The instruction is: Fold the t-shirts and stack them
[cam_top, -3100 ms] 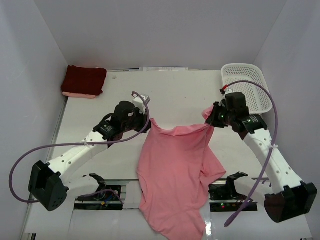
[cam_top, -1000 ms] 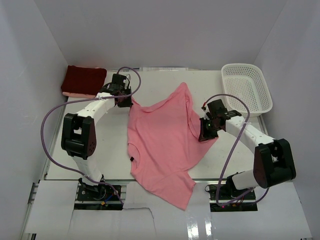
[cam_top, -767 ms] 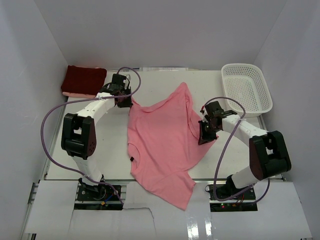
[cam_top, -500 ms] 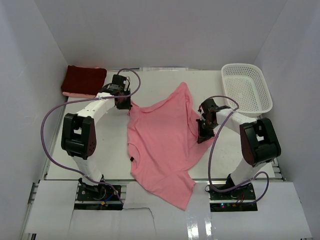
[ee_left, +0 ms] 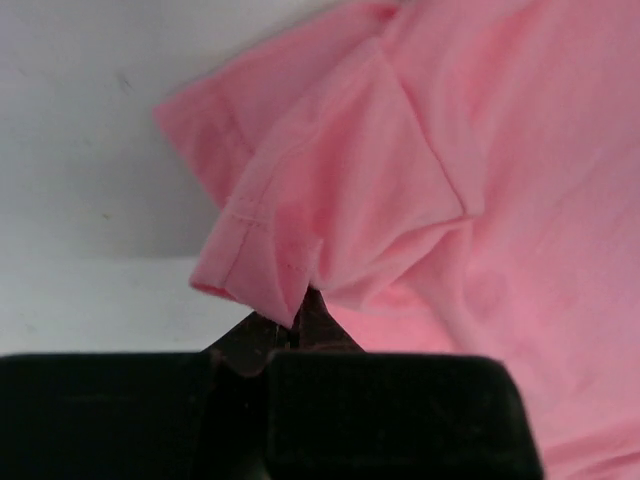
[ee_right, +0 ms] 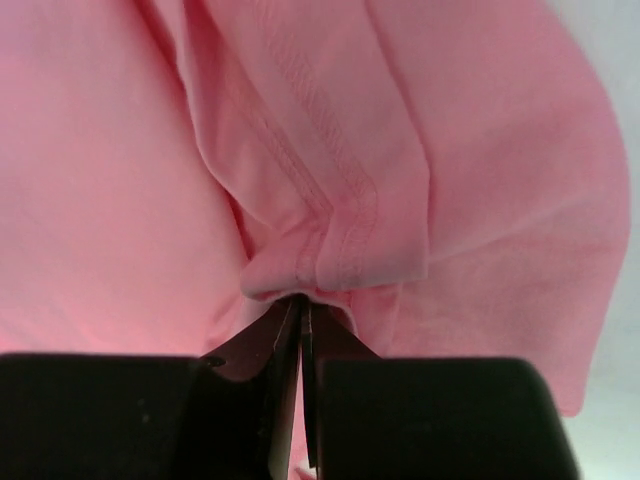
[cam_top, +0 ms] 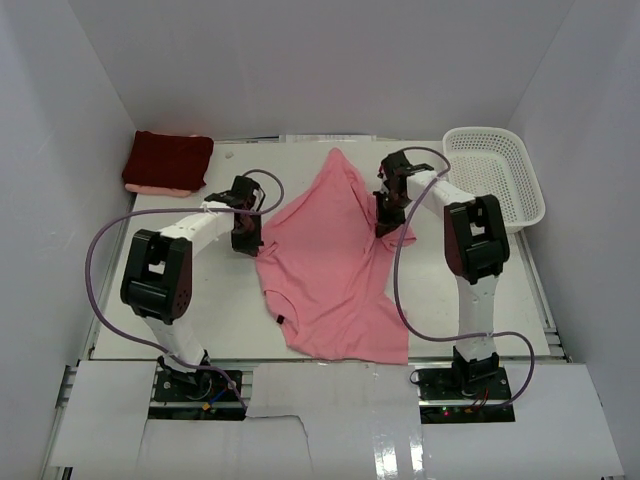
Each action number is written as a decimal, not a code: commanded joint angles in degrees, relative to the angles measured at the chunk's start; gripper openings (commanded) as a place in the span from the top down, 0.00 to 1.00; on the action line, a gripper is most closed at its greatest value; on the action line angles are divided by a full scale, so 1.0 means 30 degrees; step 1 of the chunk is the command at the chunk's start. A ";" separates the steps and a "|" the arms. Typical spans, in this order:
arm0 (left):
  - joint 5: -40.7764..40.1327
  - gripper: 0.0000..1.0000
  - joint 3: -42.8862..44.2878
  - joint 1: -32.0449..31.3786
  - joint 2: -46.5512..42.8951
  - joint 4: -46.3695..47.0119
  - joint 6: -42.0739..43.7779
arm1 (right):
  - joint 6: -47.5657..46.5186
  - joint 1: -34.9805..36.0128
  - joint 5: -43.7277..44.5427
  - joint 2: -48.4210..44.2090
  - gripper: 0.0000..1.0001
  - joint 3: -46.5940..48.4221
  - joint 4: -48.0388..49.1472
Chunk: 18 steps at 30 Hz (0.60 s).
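1. The pink shirt [cam_top: 335, 270] lies crumpled on the white surface [cam_top: 200, 300] between the two arms. It is only partly spread, and its far end is drawn up into a narrow peak.
2. Its long axis runs roughly from the far edge towards the near edge, with the neckline nearest the arm bases.
3. The left arm [cam_top: 195, 222] has its jaws closed tight on the sleeve [ee_left: 300, 200] at the shirt's left edge. In the left wrist view the hem disappears straight into the pinch.
4. The right arm [cam_top: 432, 185] has its jaws clamped too, on a bunched, seamed fold [ee_right: 330, 240] at the shirt's right edge. I cannot tell whether that fold is the other sleeve.
5. So the cloth stretches sideways between the two grips, and most of the body trails away from both towards the near edge. Neither arm is closer to it, since each holds its own side.
6. The maroon shirt [cam_top: 168, 160] sits folded in the far left corner, well apart from the pink one, with a paler strip showing beneath it. That corner is on the left arm's side.
7. The basket [cam_top: 495, 175] stands at the far right, just beyond the right arm.
8. My guess is that the shirt needs pulling flat before any fold. The slack, wrinkled middle could double over if the two grips move unevenly.
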 commanded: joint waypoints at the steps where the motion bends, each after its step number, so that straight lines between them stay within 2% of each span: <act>1: 0.0183 1.00 -0.0736 -0.1551 -0.1873 -0.1037 -0.0831 | -0.0160 -0.0263 0.0293 0.2786 0.92 0.4292 -0.0971; 3: 0.0272 1.00 -0.1146 -0.2981 -0.2137 -0.1447 -0.1562 | -0.0014 -0.0263 0.0029 0.4111 0.92 0.6460 -0.1413; 7: 0.1354 1.00 -0.2433 -0.5505 -0.2518 -0.1771 -0.3027 | 0.0396 -0.0263 -0.0995 0.8498 0.92 1.4122 -0.3257; 9: 0.2084 1.00 -0.2787 -0.7111 -0.2896 -0.1917 -0.4077 | 0.0804 -0.0263 -0.2104 0.9533 0.92 1.5606 -0.3029; 13: 0.3375 1.00 -0.3315 -1.0484 -0.3573 -0.2093 -0.6306 | 0.2034 -0.0204 -0.5268 0.9743 0.92 1.4064 0.1299; 14: 0.3726 1.00 -0.3374 -1.1883 -0.3631 -0.2093 -0.6775 | 0.2270 -0.0117 -0.5711 0.9829 0.92 1.3856 0.2382; 18: 0.5249 1.00 -0.3317 -1.5115 -0.3340 -0.1772 -0.9062 | 0.3616 0.0556 -1.0210 1.0415 0.92 1.4089 0.4906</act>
